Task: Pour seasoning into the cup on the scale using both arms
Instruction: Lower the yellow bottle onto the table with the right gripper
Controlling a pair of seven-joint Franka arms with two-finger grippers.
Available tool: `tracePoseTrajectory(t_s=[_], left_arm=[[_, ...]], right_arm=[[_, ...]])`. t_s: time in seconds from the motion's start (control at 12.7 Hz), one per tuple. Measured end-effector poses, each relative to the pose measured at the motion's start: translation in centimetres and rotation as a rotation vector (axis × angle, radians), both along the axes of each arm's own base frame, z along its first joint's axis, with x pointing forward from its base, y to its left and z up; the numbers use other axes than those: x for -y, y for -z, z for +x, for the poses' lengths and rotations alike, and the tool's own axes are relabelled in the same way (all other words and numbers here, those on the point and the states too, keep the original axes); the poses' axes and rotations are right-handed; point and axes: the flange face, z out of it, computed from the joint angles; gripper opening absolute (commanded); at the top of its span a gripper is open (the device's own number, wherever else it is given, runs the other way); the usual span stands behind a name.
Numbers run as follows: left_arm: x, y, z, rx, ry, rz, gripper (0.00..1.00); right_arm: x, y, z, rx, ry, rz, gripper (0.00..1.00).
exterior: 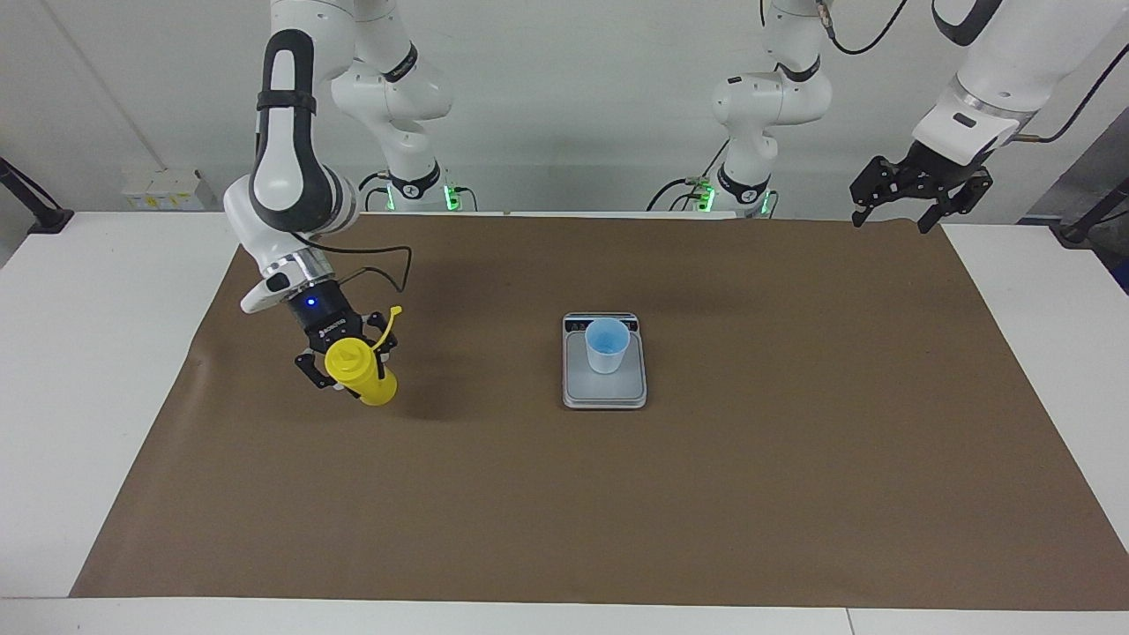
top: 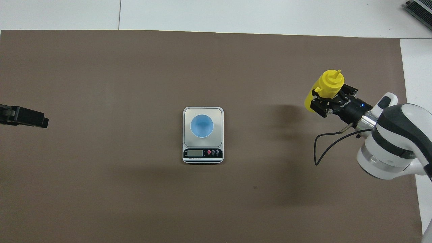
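Bright, even overhead light; soft faint shadows; sharp focus throughout.

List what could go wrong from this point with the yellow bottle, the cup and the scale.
1. The right pincer is shut on the yellow bottle with its cap off and nozzle bare; a tilt on the way could spill seasoning on the brown mat.
2. The blue cup stands loose on the scale; a low nozzle could knock it over.
3. The left pincer, open, waits by the mat's edge, too distant to steady anything.
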Motion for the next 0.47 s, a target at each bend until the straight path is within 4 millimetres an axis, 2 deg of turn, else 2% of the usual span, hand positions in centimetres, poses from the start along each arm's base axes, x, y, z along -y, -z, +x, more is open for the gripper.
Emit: tracePoseTrajectory(t_s=[0.47], left_arm=[[0.0, 0.0, 0.0, 0.000, 0.000, 0.000, 1.00]], right_arm=[[1.1, 2.0, -1.0, 0.017, -0.040, 0.046, 0.00]])
